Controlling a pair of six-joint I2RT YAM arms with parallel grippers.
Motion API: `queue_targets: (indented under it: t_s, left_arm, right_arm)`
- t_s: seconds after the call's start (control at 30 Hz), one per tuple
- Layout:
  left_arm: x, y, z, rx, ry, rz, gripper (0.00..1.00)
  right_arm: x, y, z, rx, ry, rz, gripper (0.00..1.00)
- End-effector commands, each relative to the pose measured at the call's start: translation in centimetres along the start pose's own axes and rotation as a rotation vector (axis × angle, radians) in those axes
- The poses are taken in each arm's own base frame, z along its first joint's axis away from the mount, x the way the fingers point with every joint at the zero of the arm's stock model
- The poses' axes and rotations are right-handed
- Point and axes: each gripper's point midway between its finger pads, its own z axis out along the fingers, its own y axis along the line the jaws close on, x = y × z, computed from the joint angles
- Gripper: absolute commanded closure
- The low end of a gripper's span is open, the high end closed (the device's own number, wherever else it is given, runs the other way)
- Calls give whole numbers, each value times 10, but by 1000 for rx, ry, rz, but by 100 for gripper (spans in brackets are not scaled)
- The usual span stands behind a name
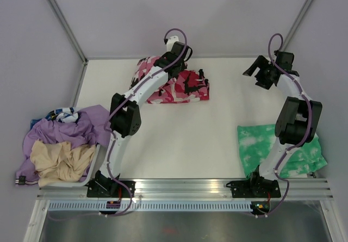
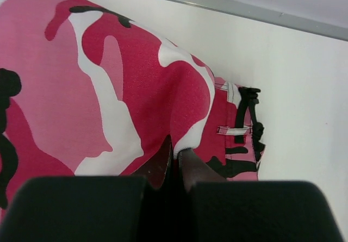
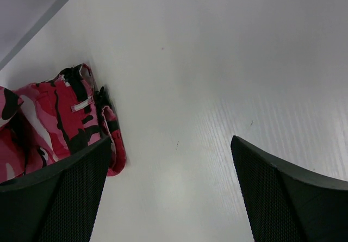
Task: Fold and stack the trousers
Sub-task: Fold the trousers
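Folding is under way: the left gripper (image 2: 175, 165) has its jaws clenched on the pink, red, white and black camouflage cloth trousers (image 2: 103, 90), the right gripper (image 3: 169, 177) gapes empty, and the next move probably calls for drawing that pinched fold across flat.

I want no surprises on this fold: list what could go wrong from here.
1. The left gripper is shut on what seems only a thin edge of the trousers; the cloth may slip out when pulled.
2. The right gripper is open and apart from the trousers, so a one-sided pull may drag or bunch them rather than fold them.
3. The loose black cord at the waistband could snag.
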Motion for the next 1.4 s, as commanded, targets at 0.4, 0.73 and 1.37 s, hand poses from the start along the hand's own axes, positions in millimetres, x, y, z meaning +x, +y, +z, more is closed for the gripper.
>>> queue_targets:
  t_s: [0.4, 0.73, 1.37]
  left_arm:
    - [24, -111, 6, 376, -40, -276, 98]
    - [58, -131, 4, 468, 84, -320, 97]
    - [25, -84, -68, 551, 13, 203, 27]
  right_arm:
    - [-7, -2, -5, -41, -26, 20, 4]
    - [-4, 6, -4, -103, -24, 25, 4]
    - [21, 156, 55, -425, 13, 124, 3]
